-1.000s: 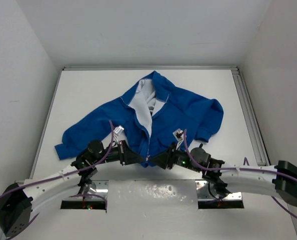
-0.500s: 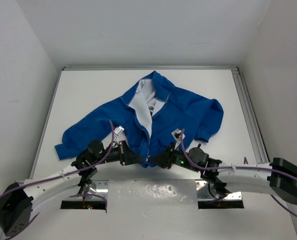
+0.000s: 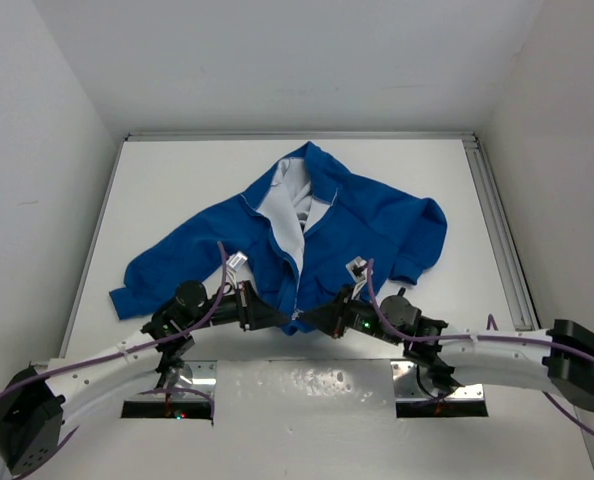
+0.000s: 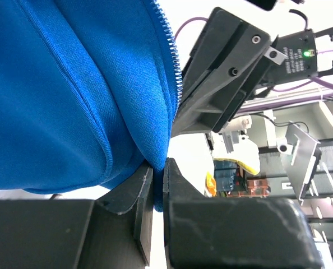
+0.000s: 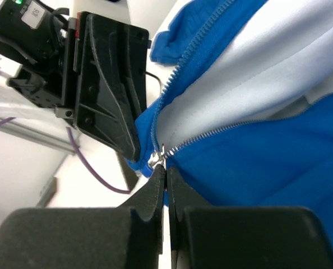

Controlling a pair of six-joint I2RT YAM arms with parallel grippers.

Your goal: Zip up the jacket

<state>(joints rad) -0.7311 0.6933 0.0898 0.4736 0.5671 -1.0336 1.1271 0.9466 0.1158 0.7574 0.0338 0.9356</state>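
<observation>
The bright blue jacket [image 3: 357, 225] lies spread on the white table, front open and white lining [image 3: 282, 205] showing. Both grippers meet at its bottom hem. My left gripper [image 3: 280, 320] is shut on the blue hem fabric [image 4: 158, 168] just left of the zipper's foot. My right gripper [image 3: 309, 320] is shut on the silver zipper pull [image 5: 158, 157], where the two tooth rows [image 5: 211, 137] join. In the left wrist view the zipper teeth [image 4: 172, 61] run up the jacket edge, with the right gripper's black fingers [image 4: 222, 73] close behind.
The table's right edge has a metal rail [image 3: 497, 225]. White walls enclose the table at the back and sides. A metal plate [image 3: 307, 380] with the arm bases lies at the near edge.
The right arm's wrist dipped slightly and came back. The left gripper stays shut at the hem, the right one has just closed on the zipper pull, and the jacket has not visibly moved.
</observation>
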